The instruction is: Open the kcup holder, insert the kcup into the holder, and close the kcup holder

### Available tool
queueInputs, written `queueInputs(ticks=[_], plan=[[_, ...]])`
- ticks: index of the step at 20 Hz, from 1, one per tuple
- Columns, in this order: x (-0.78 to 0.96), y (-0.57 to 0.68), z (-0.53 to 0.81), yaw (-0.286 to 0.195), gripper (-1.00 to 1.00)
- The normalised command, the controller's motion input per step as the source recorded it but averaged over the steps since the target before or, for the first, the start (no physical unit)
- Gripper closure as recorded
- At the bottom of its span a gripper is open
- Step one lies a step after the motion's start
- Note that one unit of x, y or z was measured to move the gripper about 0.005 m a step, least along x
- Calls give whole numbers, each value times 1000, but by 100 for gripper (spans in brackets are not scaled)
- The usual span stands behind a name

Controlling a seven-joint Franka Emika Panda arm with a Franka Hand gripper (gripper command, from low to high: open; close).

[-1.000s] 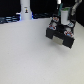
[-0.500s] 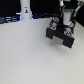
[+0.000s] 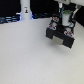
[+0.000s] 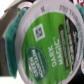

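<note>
The kcup (image 4: 46, 46) fills the wrist view: a round pod with a white rim and a green-and-white lid with dark print. It sits tilted, close to the camera. In the exterior view my gripper (image 3: 63, 22) hangs at the back right, just above the kcup holder (image 3: 54, 34), a black boxy unit whose front part reaches toward the camera. The gripper appears shut on the kcup, which shows there only as a pale blob (image 3: 64, 19). The holder's slots are too blurred to make out.
A tall white bottle-like object with a dark mark (image 3: 25, 10) stands at the back toward the exterior view's left. The holder rests on a pale table (image 3: 27, 57). A dark background with blue lights runs along the table's far edge.
</note>
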Motion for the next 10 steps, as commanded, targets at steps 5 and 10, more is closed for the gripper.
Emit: queueInputs(ticks=[5, 10], plan=[[-189, 39, -87, 35, 100], [-538, 18, 0, -4, 100]])
